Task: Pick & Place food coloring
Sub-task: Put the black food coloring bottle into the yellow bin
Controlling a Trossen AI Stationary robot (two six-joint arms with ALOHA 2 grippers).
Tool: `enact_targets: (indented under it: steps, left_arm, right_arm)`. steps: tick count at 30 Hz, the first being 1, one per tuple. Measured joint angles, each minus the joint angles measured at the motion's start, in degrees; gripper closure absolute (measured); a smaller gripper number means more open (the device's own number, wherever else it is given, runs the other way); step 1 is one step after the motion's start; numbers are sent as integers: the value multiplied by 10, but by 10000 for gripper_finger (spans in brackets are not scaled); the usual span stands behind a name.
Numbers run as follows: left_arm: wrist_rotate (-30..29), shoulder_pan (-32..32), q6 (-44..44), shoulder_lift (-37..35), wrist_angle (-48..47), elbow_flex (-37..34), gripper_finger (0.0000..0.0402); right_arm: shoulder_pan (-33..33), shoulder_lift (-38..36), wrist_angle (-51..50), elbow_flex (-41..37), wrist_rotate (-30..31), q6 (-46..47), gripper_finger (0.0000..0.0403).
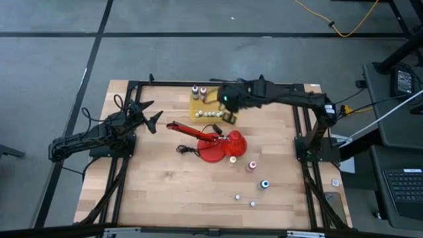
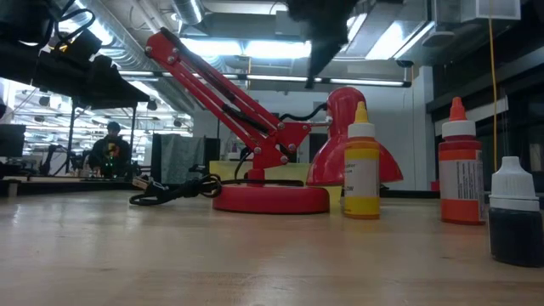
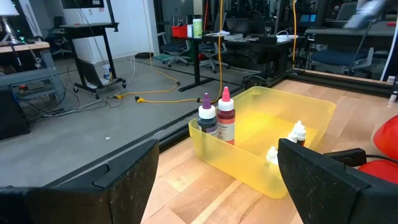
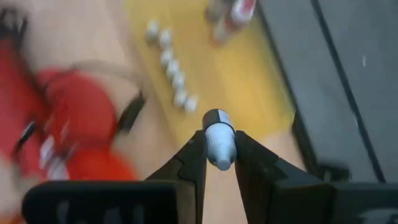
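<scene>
Nearest you in the low view, a dark bottle with a white cap stands at the bench's front edge, with an orange-red bottle just behind it and a yellow bottle further in. Behind those you see the red desk lamp, folded on its round base near mid-bench. Beyond the lamp sits the yellow bin, with a purple-capped bottle and a red-capped bottle upright in one corner. Your right gripper hangs above the bin's near edge, clamped on a small white-capped bottle. Your left gripper waits at the bench's left side, fingers apart.
</scene>
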Motion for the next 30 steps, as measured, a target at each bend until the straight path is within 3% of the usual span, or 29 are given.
enact_targets:
  steps: [6, 13, 23, 30]
  left_arm:
    - [0, 0, 0, 0, 0, 0, 83]
    - [0, 0, 0, 0, 0, 0, 83]
    - [0, 0, 0, 0, 0, 0, 83]
    - [0, 0, 0, 0, 0, 0, 83]
  right_arm:
    - [-82, 1, 191, -76, -75, -85, 338]
    - [-152, 1, 287, -181, -130, -95, 334]
    - [-185, 63, 280, -206, -186, -118, 333]
    - [-187, 104, 242, -193, -190, -135, 331]
